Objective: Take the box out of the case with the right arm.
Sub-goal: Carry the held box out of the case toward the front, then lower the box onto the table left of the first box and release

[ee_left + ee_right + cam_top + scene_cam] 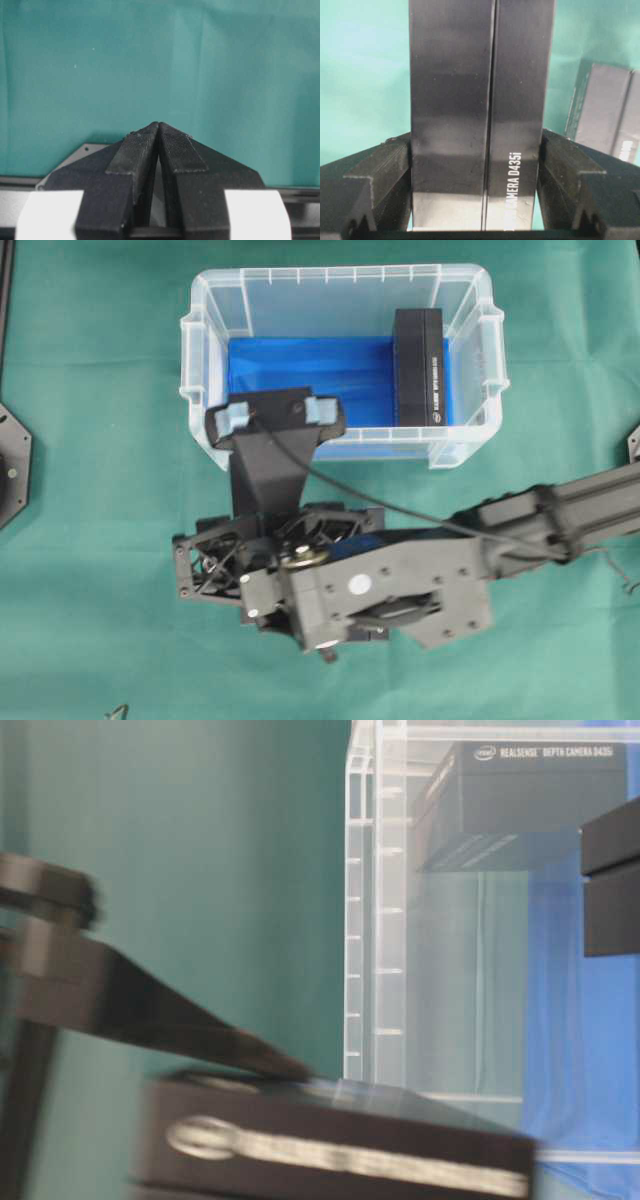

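The clear case [205,360] with a blue floor stands at the back of the green cloth. One black box [419,365] stands inside it at the right end, also visible through the wall in the table-level view [530,800]. My right gripper [476,150] is shut on another black box [470,100] printed "CAMERA D435i", held over green cloth outside the case. The right arm [480,530] reaches in from the right, in front of the case, and hides that box from above. My left gripper [158,125] is shut and empty above bare cloth.
A further black box [605,110] lies on the cloth to the right of the held one. A blurred black box [330,1140] shows low in the table-level view, outside the case wall [375,920]. The left arm's base [10,460] sits at the left edge.
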Available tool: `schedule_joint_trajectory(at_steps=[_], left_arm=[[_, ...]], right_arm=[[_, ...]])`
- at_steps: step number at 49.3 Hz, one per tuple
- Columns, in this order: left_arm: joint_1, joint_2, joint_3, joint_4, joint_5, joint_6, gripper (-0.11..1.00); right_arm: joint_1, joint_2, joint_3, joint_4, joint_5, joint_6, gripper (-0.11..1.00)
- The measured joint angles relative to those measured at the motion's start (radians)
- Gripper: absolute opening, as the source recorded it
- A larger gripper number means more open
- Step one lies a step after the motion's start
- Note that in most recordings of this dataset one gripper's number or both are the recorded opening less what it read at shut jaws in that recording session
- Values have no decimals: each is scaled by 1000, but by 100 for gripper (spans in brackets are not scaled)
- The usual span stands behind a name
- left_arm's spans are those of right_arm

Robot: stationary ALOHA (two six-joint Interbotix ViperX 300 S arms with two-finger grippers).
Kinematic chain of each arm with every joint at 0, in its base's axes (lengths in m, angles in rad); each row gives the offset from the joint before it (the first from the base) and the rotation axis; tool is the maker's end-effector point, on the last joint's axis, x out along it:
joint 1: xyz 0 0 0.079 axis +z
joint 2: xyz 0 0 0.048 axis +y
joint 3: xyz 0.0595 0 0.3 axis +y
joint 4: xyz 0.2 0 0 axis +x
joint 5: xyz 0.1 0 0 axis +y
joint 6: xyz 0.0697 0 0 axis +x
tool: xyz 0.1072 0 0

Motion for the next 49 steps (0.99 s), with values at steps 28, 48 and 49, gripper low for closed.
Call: schedule_joint_trajectory(at_steps=[28, 48, 49], left_arm=[[0, -2, 12, 0, 0, 0, 0], [0, 0, 12, 0, 0, 0, 0], [0, 0, 12, 0, 0, 0, 0]], right_arm=[[6, 103, 158, 89, -170, 129, 69], [11, 103, 229, 89, -212, 133, 94], [11, 103, 229, 86, -212, 132, 94]])
